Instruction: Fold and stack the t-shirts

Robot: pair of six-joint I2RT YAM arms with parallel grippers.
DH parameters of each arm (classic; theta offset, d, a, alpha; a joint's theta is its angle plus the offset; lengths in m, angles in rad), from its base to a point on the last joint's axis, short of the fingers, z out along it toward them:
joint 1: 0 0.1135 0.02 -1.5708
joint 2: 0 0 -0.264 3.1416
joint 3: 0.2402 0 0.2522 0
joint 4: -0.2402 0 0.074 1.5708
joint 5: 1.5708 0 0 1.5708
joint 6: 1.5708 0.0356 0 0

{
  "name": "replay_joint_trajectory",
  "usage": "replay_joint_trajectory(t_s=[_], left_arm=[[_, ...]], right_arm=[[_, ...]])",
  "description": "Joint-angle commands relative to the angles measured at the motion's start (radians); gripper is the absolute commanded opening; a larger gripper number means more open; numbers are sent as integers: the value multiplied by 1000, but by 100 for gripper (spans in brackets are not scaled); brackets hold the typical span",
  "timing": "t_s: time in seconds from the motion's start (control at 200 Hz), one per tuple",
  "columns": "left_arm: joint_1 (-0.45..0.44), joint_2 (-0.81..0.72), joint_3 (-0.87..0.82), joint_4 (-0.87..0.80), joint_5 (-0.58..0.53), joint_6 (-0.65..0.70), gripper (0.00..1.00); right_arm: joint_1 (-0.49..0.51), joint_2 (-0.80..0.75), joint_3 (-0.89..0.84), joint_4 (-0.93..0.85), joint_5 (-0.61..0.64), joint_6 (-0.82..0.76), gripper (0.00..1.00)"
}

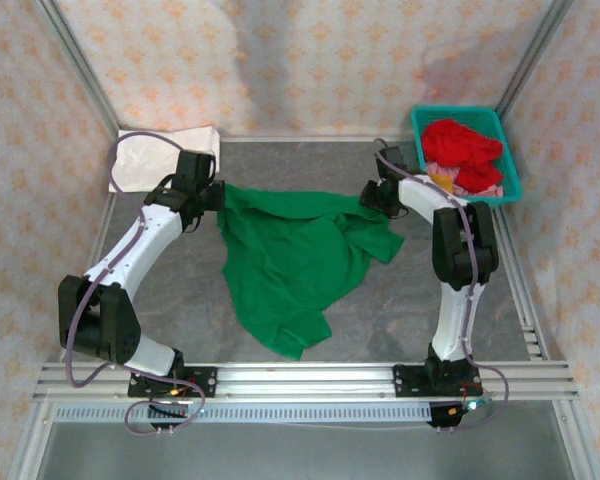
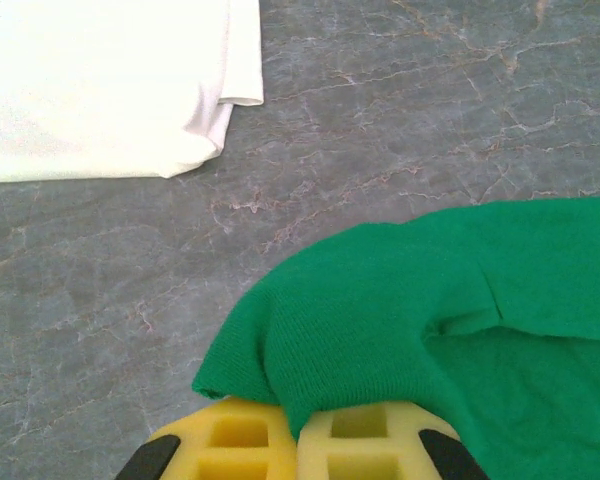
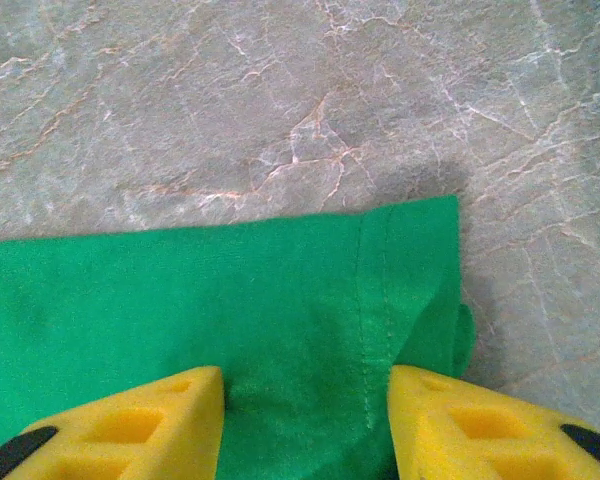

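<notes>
**Top external view: two arms at a green t-shirt spread on a grey table**

A bright green t-shirt [image 1: 295,265] lies loosely spread and wrinkled in the middle of the grey marbled table [image 1: 410,310]. The left gripper [image 1: 218,195] meets its far left corner and the right gripper [image 1: 378,195] its far right edge. A folded white t-shirt [image 1: 165,158] sits in the far left corner, close to the green one. A teal basket [image 1: 455,110] in the far right corner holds a crumpled red t-shirt [image 1: 460,143] on top of pink and yellow cloth.

In the left wrist view, the left gripper [image 2: 298,430] has its yellow fingers pressed together, pinching a fold of the green t-shirt [image 2: 430,320]. The white t-shirt [image 2: 100,80] lies beyond it.

In the right wrist view, the right gripper [image 3: 305,400] stands partly open. Its yellow fingers [image 3: 160,420] straddle the stitched hem of the green t-shirt [image 3: 180,300], which lies flat and unclamped.
</notes>
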Motion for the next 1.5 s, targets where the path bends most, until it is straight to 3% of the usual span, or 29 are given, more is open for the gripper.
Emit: replay_joint_trajectory(t_s=[0.0,0.06,0.24,0.36,0.535,0.926,1.171,1.491], left_arm=[[5,8,-1,3,-34,-5,0],[5,11,-2,5,-35,-5,0],[5,12,-1,12,-41,-12,0],[5,-1,-5,23,-44,-13,0],[8,17,18,66,-45,-9,0],[18,222,364,10,-28,1,0],[19,37,232,21,-46,6,0],[17,-436,-20,-13,47,1,0]], right_arm=[[-12,60,38,-1,10,-2,42],[-16,71,39,15,-12,7,39],[-16,25,4,58,-40,19,9],[-21,-79,-64,104,-29,36,0],[-30,-232,-153,177,-24,60,0],[-45,-332,-62,129,44,63,0],[-50,-571,-177,105,64,106,0],[-29,-1048,-351,14,-44,82,0]])
